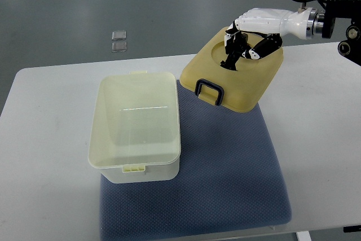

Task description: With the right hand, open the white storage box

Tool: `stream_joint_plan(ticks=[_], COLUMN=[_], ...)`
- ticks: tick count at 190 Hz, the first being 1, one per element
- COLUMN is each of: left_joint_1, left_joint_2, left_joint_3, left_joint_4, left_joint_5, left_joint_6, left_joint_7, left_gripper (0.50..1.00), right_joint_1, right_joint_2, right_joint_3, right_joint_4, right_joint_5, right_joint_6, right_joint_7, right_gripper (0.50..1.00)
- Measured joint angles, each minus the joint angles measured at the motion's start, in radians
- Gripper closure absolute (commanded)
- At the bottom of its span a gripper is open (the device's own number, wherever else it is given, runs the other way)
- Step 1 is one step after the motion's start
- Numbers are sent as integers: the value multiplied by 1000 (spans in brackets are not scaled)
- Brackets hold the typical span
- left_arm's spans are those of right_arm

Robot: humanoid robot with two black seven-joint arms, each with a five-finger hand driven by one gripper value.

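Note:
The white storage box [140, 171] stands open on the left part of a blue mat [225, 162], and its inside is empty. Its cream lid [248, 86], with a dark handle [208, 92], is off the box and is held tilted in the air above the mat's far right corner, handle end lowest. My right hand [241, 49] reaches in from the upper right. Its black-tipped fingers [232, 59] are curled into the round recess on the lid's top and hold it. The left arm does not show.
The white table [45, 139] runs under the mat, with bare surface to the left and right. Two small clear squares [119, 40] lie on the grey floor beyond the table's far edge.

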Motion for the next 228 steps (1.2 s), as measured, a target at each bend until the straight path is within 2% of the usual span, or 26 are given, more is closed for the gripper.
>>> stream_joint_plan(ticks=[129,139,147,148,149,154,164,179,196,217,228], left_joint_1=[-1,0,-1,-1,-1,0,0,-1,0,0,0], left_joint_2=[0,0,0,0,0,0,0,0,0,0,0], left_joint_3=[0,0,0,0,0,0,0,0,0,0,0], left_joint_4=[0,0,0,0,0,0,0,0,0,0,0], left_joint_5=[0,0,0,0,0,0,0,0,0,0,0], left_joint_6=[0,0,0,0,0,0,0,0,0,0,0], left_joint_7=[0,0,0,0,0,0,0,0,0,0,0], left_gripper=[500,500,500,500,500,500,500,500,500,500,500], right_joint_1=[-174,-181,-186,-186,-187,-190,-193,-200,-207,-208,-208], right_joint_2=[80,87,89,90,90,90,90,90,90,88,85], right_joint_3=[-19,-19,-19,-19,-19,-19,-17,-14,-9,-5,-3], right_joint_4=[0,0,0,0,0,0,0,0,0,0,0], right_joint_5=[-17,-17,-14,-14,-14,-11,-7,-3,0,5,17], right_joint_6=[-54,-54,-54,-54,-54,-54,-54,-55,-55,-52,-50], right_joint_7=[0,0,0,0,0,0,0,0,0,0,0], right_gripper=[998,942,871,847,846,783,720,701,646,636,603])
